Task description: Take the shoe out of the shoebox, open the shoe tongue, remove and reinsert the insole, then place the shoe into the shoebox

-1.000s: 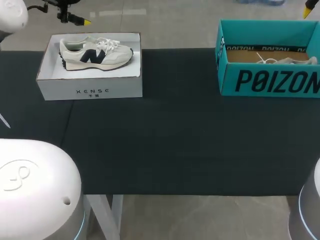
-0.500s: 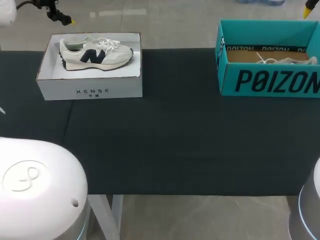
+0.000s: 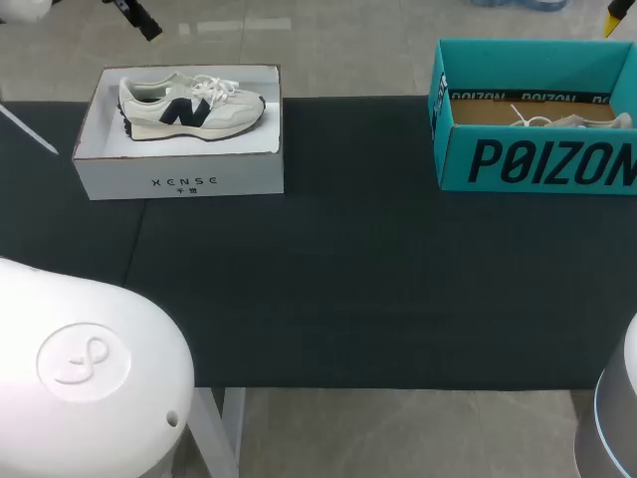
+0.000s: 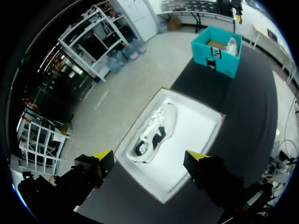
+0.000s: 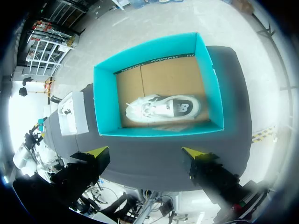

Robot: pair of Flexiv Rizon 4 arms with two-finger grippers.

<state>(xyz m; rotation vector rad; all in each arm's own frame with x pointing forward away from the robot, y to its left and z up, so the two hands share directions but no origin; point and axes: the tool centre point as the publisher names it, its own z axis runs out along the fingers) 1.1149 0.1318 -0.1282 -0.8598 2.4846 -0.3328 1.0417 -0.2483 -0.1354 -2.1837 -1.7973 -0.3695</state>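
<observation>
A cream sneaker (image 3: 189,108) with a dark logo sits upright in the white shoebox (image 3: 179,179) at the table's back left. High above that box hangs my left gripper (image 4: 148,155), open and empty, with the sneaker (image 4: 154,133) far beneath its fingers. A second pale sneaker (image 5: 163,108) lies in the teal shoebox (image 5: 156,128) at the back right. Well above it my right gripper (image 5: 145,151) stands open and empty. In the head view only one yellow fingertip (image 3: 617,15) of the right gripper shows.
A black cloth covers the table (image 3: 348,279). The two boxes stand along its far edge, with a wide gap between them. My left arm's white shell (image 3: 90,368) fills the near left corner of the head view.
My left gripper has moved toward the head view's upper edge, its yellow tip now out of sight. The left arm's white shell has shifted right. The boxes, shoes and right arm are unmoved.
</observation>
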